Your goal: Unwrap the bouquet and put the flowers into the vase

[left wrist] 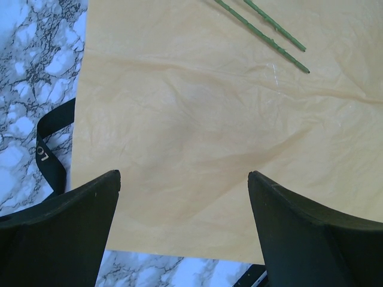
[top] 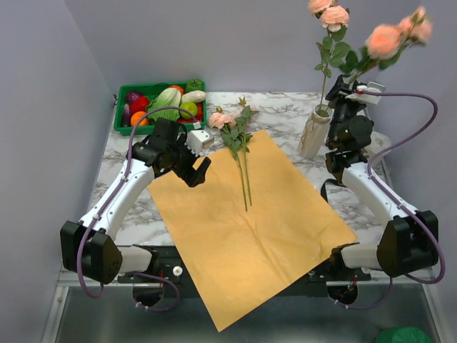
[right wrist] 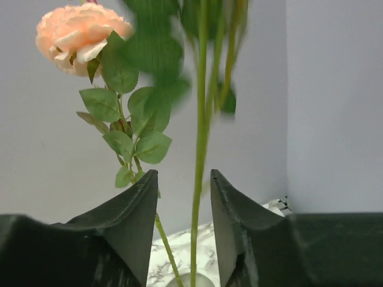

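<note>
Overall, the orange-yellow paper sheet (top: 250, 229) lay opened out flat across the middle of the marble bench (top: 285, 118). Two loose roses (top: 232, 128) lay side by side at its upper edge, heads toward the top of the frame, their green stems (left wrist: 269, 39) resting on the paper. The black ribbon (left wrist: 51, 152) lay on the bench, touching the sheet's right edge.

The vase (top: 313, 134) stood upright at the upper right of the bench, just off the sheet's corner, with pink roses (top: 333, 16) standing in it.

The right claw (top: 350, 84) was raised just to the right of the vase. In the right wrist view its jaws stood parted around a blurred stem (right wrist: 200, 155), with a clear gap on the stem's left side: released, not clenched. That stem ran down toward the vase mouth at the bottom of that view; whether its end sat inside could not be told. Its blooms (top: 389, 37) showed at the top right of the overhead view.

The left claw (top: 200, 173) hovered over the sheet's left part, jaws wide apart, grasping nothing.

A green basket (top: 118, 114) of plastic produce sat at the upper left of the bench.
</note>
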Robot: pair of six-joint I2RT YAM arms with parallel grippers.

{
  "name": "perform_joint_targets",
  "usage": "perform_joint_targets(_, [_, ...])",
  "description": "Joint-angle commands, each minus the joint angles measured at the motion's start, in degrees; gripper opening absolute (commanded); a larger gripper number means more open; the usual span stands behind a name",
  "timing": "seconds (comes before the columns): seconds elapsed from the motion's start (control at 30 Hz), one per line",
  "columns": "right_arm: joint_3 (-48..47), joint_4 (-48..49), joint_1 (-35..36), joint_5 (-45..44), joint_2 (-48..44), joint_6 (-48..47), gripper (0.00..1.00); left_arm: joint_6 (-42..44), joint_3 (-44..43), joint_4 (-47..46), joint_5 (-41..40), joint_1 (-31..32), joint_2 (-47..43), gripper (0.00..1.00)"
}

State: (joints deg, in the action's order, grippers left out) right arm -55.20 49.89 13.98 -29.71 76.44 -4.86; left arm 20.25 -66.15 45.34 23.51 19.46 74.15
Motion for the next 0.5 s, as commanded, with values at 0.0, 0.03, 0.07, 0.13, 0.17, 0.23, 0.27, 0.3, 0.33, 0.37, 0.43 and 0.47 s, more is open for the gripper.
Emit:
perform_joint_targets(0.0, [0.18, -6.62, 0.52, 3.87, -2.44, 2.22, 0.6, -0.39, -0.56, -0.08, 1.98, -0.3, -0.5, 0.96])
perform_joint_targets(0.03, [0.09, -7.69, 0.61, 4.4, -2.79, 2.31, 0.62, -0.47, -0.56, 0.01, 2.07, -0.3, -0.5, 0.96])
perform_joint_targets(0.07, [0.18, -8.74, 0.79, 4.14, -3.31, 2.58, 0.64, -0.48, -0.56, -0.16, 2.16, -0.3, -0.5, 0.96])
perform_joint_targets(0.13, [1.41, -11.73, 0.88, 5.27, -5.69, 3.89, 0.65, -0.65, -0.65, -0.17, 2.24, -0.3, -0.41, 0.96])
perform_joint_targets(0.17, [1.5, -13.14, 1.4, 5.63, -6.39, 4.07, 0.67, -0.74, -0.65, -0.25, 2.42, -0.3, -0.41, 0.96])
perform_joint_targets(0.23, [1.93, -17.27, 2.71, 5.81, -7.97, 3.64, 0.68, -0.91, -0.73, -0.34, 2.51, -0.3, -0.41, 0.96])
perform_joint_targets(0.27, [1.94, -18.41, 4.64, 5.72, -8.24, 3.37, 0.7, -1.09, -0.73, -0.52, 2.51, -0.3, -0.32, 0.96])
perform_joint_targets(0.3, [1.85, -21.47, 5.79, 5.63, -8.5, 3.02, 0.71, -1.35, -1.08, -0.43, 2.51, -0.3, -0.15, 0.96])
perform_joint_targets(0.33, [1.59, -22.8, 7.02, 5.37, -8.68, 2.67, 0.71, -1.53, -1.17, -0.52, 2.6, -0.3, -0.06, 0.96])
perform_joint_targets(0.37, [1.24, -24.47, 9.12, 5.37, -8.85, 3.01, 0.73, -1.88, -1.44, -0.34, 2.68, -0.3, 0.12, 0.96])
perform_joint_targets(0.43, [-0.07, -31.14, 11.15, 5.72, -8.94, 6.42, 0.75, -2.06, -1.96, -0.17, 2.95, -0.3, 0.29, 0.96])
perform_joint_targets(0.47, [-0.26, -33.17, 13.16, 5.63, -8.68, 7.58, 0.75, -2.14, -2.05, -0.17, 2.95, -0.3, 0.12, 0.96])
